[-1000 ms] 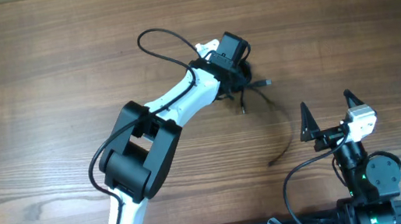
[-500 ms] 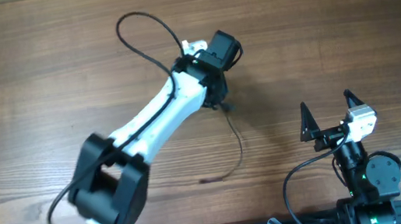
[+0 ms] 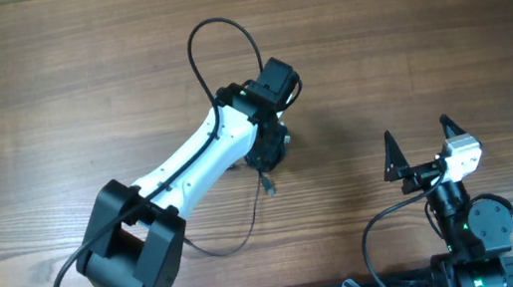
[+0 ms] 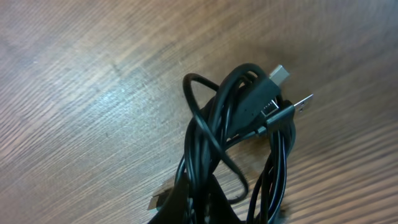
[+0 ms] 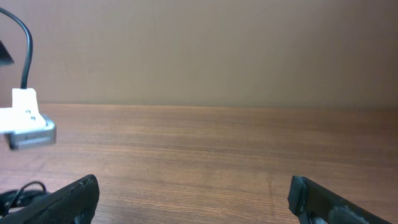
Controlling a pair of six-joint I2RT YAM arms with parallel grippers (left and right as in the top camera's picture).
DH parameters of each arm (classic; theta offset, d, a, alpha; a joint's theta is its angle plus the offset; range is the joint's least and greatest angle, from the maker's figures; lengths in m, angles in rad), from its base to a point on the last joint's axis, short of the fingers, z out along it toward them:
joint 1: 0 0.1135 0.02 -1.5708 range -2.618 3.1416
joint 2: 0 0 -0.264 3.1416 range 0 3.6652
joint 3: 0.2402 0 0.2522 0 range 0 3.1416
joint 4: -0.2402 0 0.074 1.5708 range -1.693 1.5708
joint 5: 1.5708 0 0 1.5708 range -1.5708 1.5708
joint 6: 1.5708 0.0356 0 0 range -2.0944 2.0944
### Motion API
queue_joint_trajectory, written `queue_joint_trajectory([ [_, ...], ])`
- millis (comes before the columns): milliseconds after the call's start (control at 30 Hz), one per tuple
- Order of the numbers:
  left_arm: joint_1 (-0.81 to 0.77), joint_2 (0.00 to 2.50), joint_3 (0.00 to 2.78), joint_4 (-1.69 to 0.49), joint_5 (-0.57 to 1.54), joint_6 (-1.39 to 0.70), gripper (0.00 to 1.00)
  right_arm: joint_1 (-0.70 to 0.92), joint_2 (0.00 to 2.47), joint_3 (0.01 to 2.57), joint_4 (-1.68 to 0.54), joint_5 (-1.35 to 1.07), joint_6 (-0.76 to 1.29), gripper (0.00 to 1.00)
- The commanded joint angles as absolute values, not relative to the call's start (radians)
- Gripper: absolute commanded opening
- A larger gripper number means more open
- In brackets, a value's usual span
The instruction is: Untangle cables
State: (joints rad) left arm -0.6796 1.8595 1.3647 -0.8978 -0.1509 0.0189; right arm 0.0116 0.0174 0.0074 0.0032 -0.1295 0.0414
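**Left gripper clenched on the cable bunch, right gripper wide and idle**

My left gripper point(image 3: 266, 152) sits near the middle of the surface point(image 3: 48, 92), reached out from my base at the near edge, and it is clenched on the cables point(image 4: 245, 102). In my left wrist view the black cords run up out of my grip as a tangled bunch, with several strands side by side and one loop point(image 4: 198, 118) bowing out to the left. Two metal plug ends poke out at the top right of the bunch, one point(image 4: 281, 73) above the other point(image 4: 303, 100), close together. I cannot tell whether the bunch rests on the wood or hangs just above it. From overhead, part of the bunch trails away from my left gripper across the surface, curving back toward my left arm's base.

My right gripper point(image 3: 417, 131) is well apart from the cables, low on the right side near its own base. Its jaws stand wide apart and nothing is between them; its wrist view shows only bare wood between the two fingertips point(image 5: 68, 199).
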Motion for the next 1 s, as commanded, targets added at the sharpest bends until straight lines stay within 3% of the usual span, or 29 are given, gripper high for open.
queue_joint_trajectory([
  [0,-0.661,1.850,1.274,-0.802,-0.131,0.124,0.25,0.014,0.007,0.005,0.006,-0.112,0.054,1.00],
  [33,-0.657,1.850,1.269,-0.801,-0.131,0.123,0.47,0.014,0.007,0.005,0.006,-0.112,0.054,1.00],
  [67,-0.653,1.850,1.267,-0.803,-0.131,0.123,0.75,0.014,0.007,0.005,0.006,-0.112,0.054,1.00],
  [167,-0.647,1.849,1.267,-0.799,-0.131,0.123,1.00,0.014,0.007,0.005,0.006,-0.112,0.055,1.00],
  [533,-0.636,1.766,1.271,-0.789,-0.131,-0.149,1.00,0.014,0.007,0.005,0.006,-0.112,0.054,1.00],
  [800,-0.585,1.631,1.271,-0.800,-0.130,-0.533,1.00,0.014,0.007,0.005,0.006,-0.112,0.055,1.00],
  [967,-0.511,1.617,1.269,-0.804,-0.016,-0.645,1.00,0.014,0.007,0.005,0.006,-0.112,0.054,1.00],
])
